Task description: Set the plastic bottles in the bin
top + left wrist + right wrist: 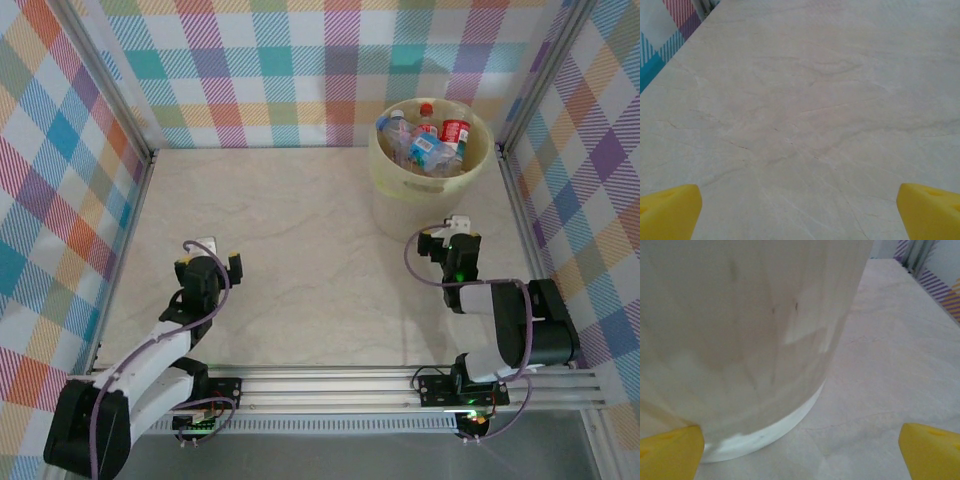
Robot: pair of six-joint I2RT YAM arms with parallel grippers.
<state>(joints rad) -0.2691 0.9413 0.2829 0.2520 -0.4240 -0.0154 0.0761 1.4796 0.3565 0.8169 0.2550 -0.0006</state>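
**Top external view: bottles heaped in the bin, both grippers spread wide and empty**

Seen from above, the plastic bottles (430, 140) lie piled inside the bin (384, 172), which stands at the far right of the table (300, 250). Red caps and red and blue labels show above its rim. The tabletop around the arms looks bare, so I judge the task done or very nearly so.

The left gripper (213, 256) hovers over the near left of the table with its jaws fully apart. Its wrist camera shows the yellow fingertips (670, 210) at either edge with nothing but tabletop between them. The right gripper (445, 233) sits just in front of the bin, equally wide and holding nothing. Its wrist view looks straight at the pale bin wall, close ahead.

If any bottle needed another pick, I would expect it to be light and thin-walled. It would probably dent under a hard squeeze, and it looks smooth and round enough to roll or slip (a bottle lying on its side especially). The best hold is likely across the labelled middle of the body, with a moderate closing force. The bin looks stiff and far too broad for either gripper to span, so only its rim offers a grip.
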